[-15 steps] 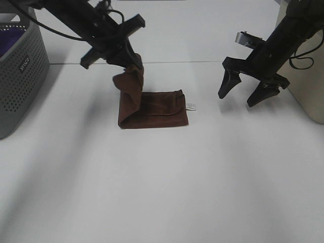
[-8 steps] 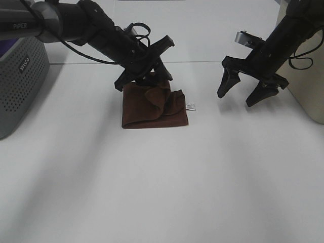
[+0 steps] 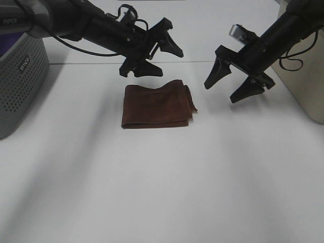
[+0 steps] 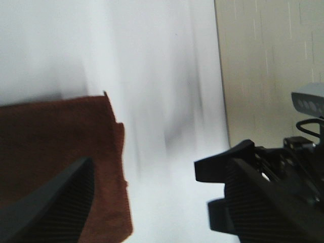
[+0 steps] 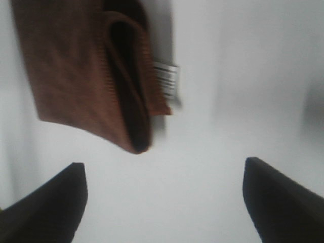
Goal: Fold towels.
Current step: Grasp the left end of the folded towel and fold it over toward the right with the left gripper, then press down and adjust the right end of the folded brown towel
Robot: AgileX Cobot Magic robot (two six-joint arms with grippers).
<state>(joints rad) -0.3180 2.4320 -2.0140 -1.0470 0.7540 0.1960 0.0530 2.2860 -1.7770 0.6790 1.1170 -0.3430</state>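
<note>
The dark reddish-brown towel (image 3: pixel 156 106) lies folded flat on the white table. It also shows in the left wrist view (image 4: pixel 55 152) and in the right wrist view (image 5: pixel 86 66), where its small white tag (image 5: pixel 166 78) sticks out at one edge. My left gripper (image 3: pixel 161 54) is open and empty, just above the towel's far edge. My right gripper (image 3: pixel 230 83) is open and empty, hovering to the right of the towel; its fingers (image 5: pixel 48 207) frame the bare table.
A grey perforated basket (image 3: pixel 20 76) with purple fabric stands at the left edge. A beige box (image 3: pixel 304 66) stands at the right edge, also seen in the left wrist view (image 4: pixel 268 66). White table (image 3: pixel 162 182) spreads in front.
My left gripper carried the towel's lifted part across to the right, let it go and rose open. The towel now lies flat in a folded rectangle. My right gripper moved slightly left.
</note>
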